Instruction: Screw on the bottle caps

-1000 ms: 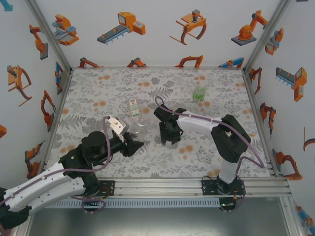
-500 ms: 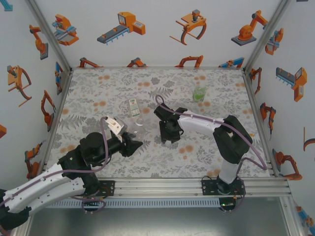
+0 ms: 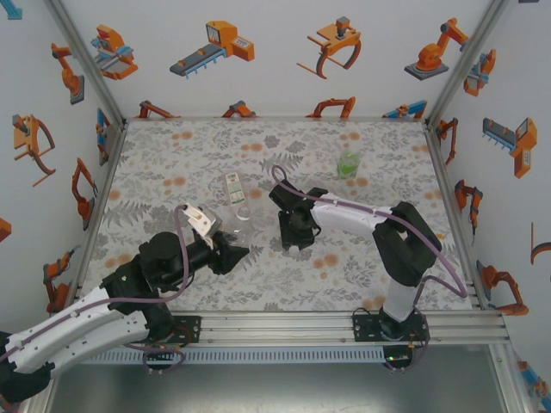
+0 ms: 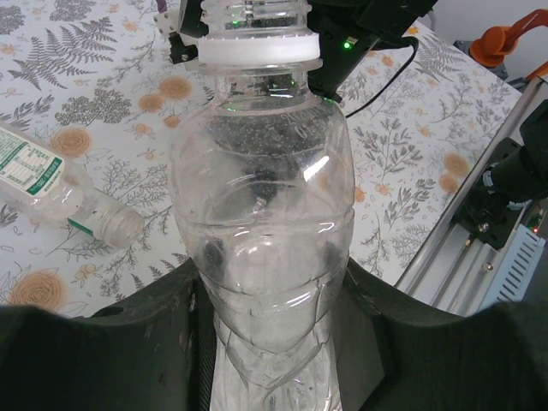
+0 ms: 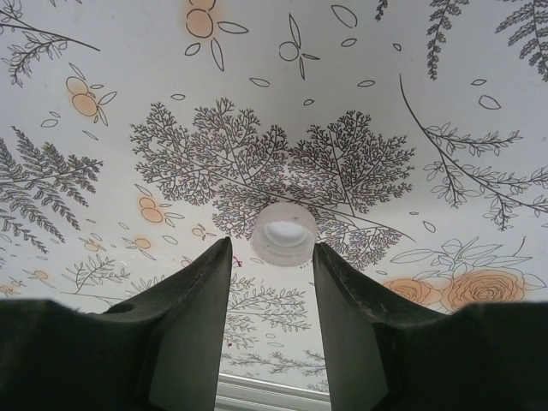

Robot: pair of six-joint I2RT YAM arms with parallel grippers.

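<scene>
**Clear bottle clamped on the left, white cap between parted fingers on the right**

Seen from the left wrist, the plain bottle [image 4: 261, 223] runs up the middle of the frame. The left gripper [image 4: 270, 308] is clamped on its lower body, and its white-ringed threaded neck reaches the top edge. A white-and-green labelled bottle [image 4: 51, 184] lies on its side at centre left on the floral table [image 4: 411, 180].

In the right wrist view, the right gripper [image 5: 272, 287] has its jaws apart. A white cap [image 5: 283, 233] sits on the table between the fingertips, with a gap on each side.

From above, a green-labelled bottle [image 3: 348, 163] stands upright in the upper right, well apart from both arms.
</scene>
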